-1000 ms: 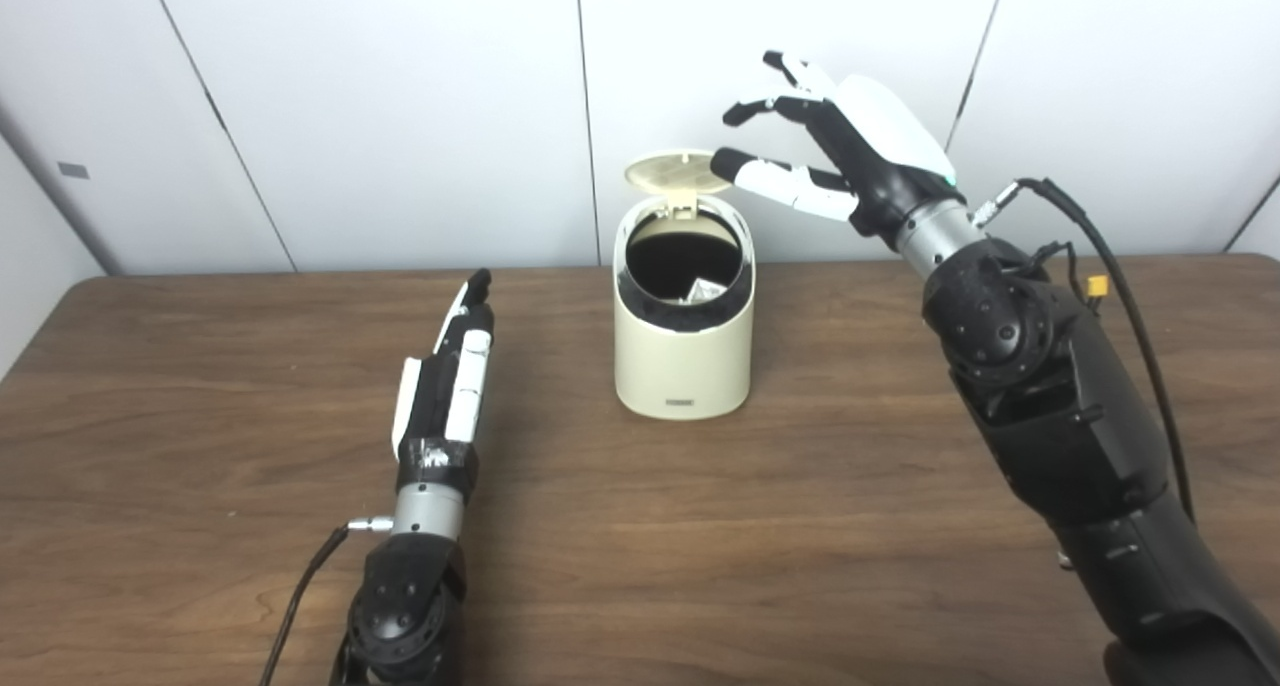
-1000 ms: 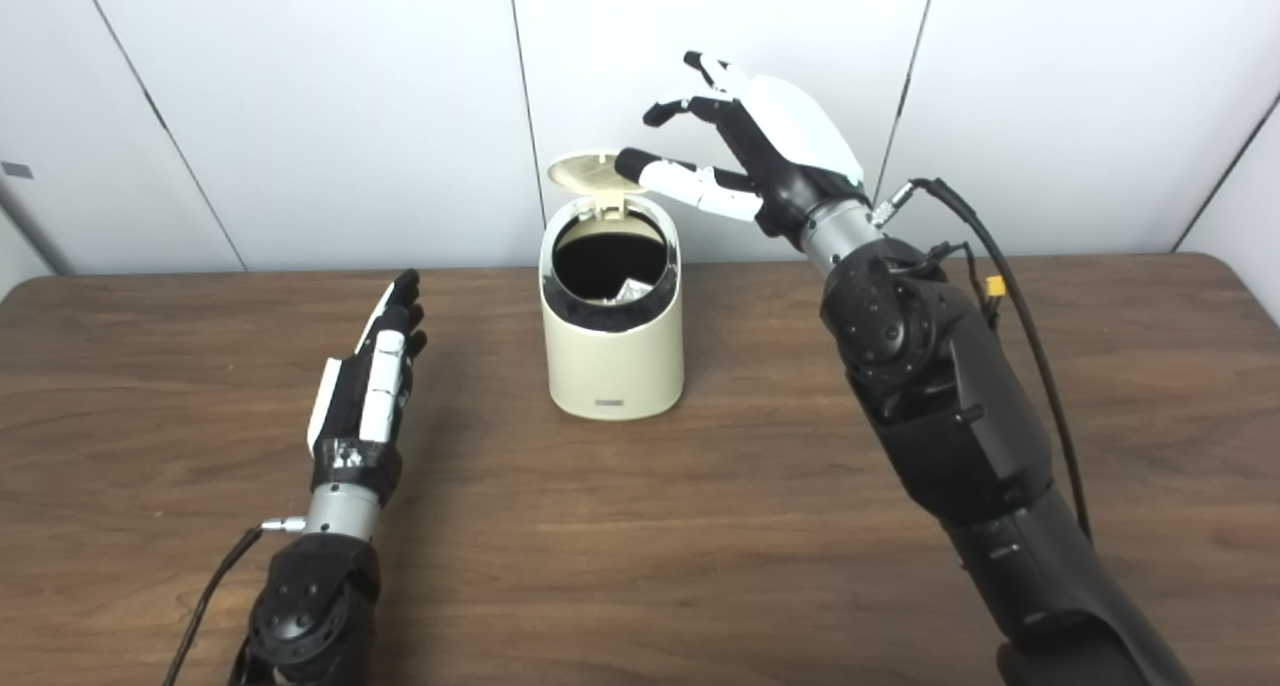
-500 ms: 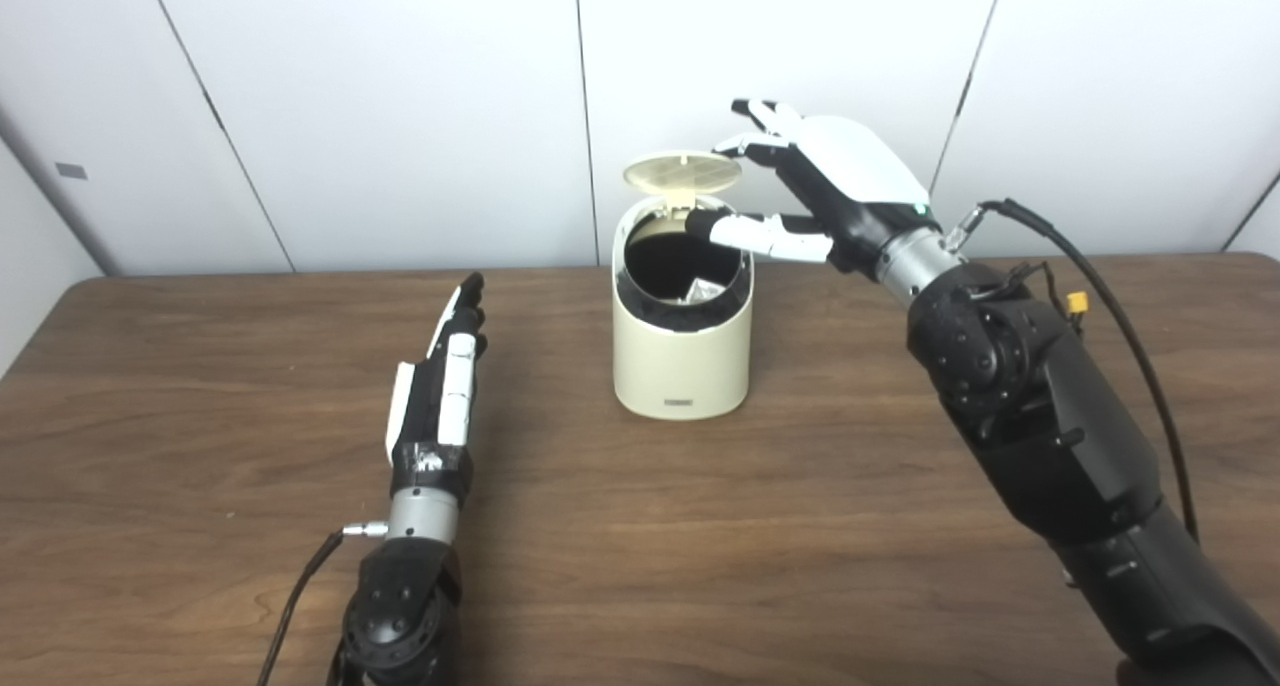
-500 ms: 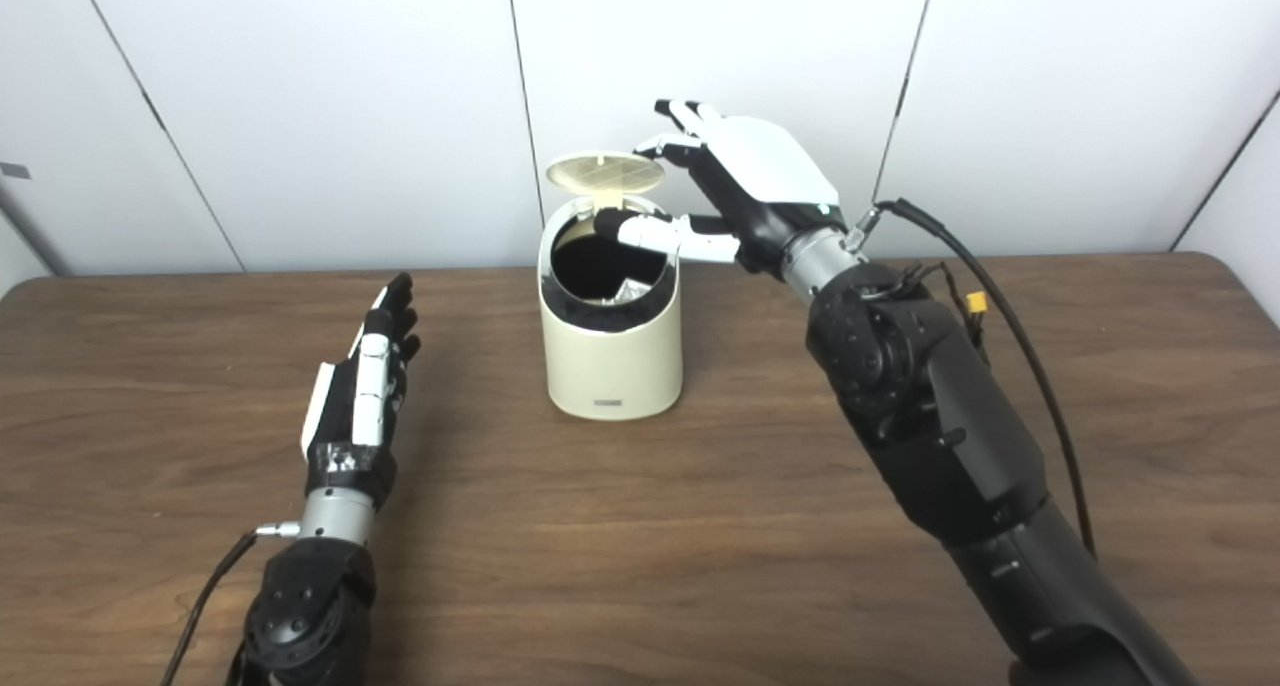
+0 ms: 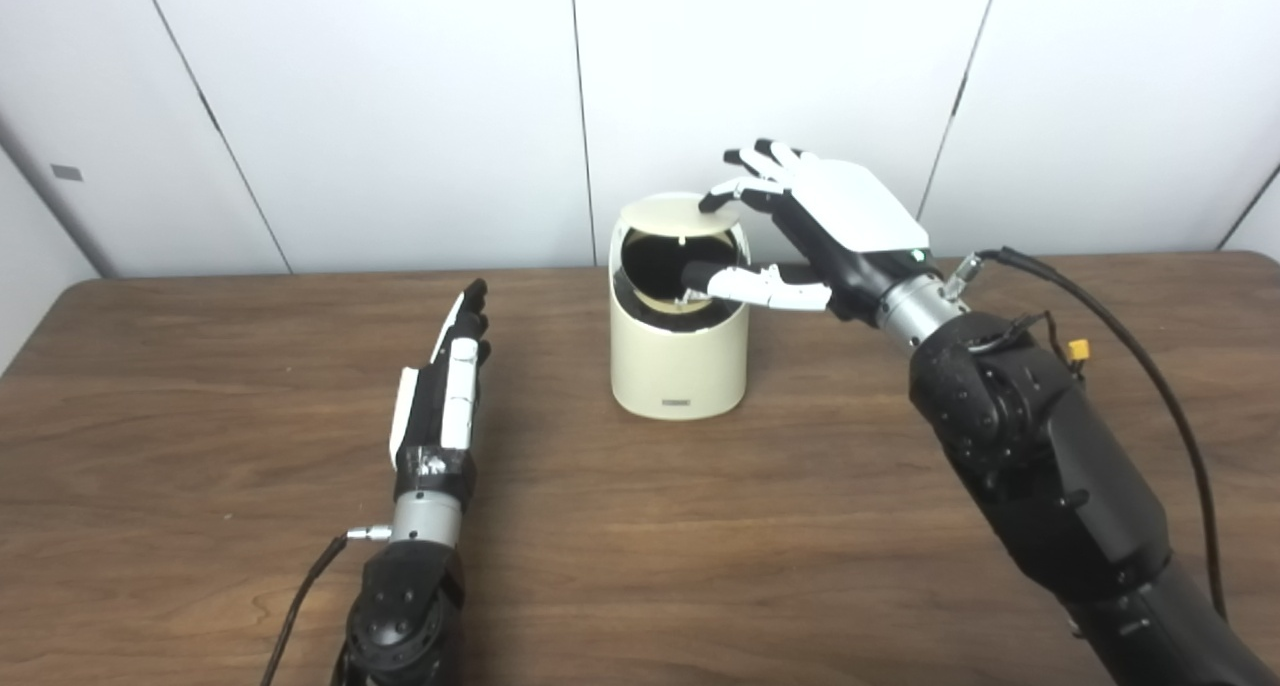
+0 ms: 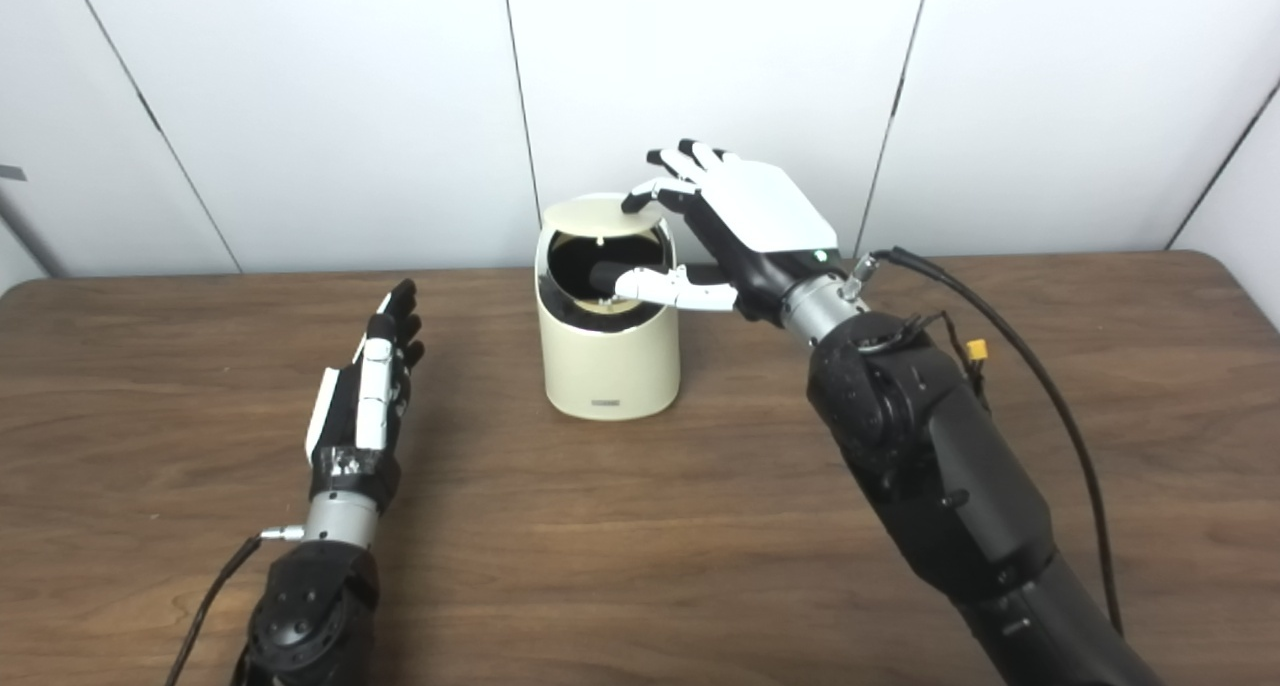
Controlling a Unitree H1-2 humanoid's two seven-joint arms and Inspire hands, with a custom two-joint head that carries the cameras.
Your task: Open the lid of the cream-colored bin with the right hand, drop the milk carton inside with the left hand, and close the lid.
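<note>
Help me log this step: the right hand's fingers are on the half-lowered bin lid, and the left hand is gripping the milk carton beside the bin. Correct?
Not quite. The left hand holds nothing; it is held open over the table, as the left eye view shows. The right hand does have fingers on the half-lowered lid of the bin.

Bright, even light from overhead — the white wall [image 5: 400,106] is nearly washed out, without hard glare. The tabletop [image 5: 700,526] carries only soft, short shadows beside the bin [image 5: 680,366] and each robot hand. Focus is fairly sharp throughout, slightly grainy — the bin's dark mouth shows no detail.
</note>
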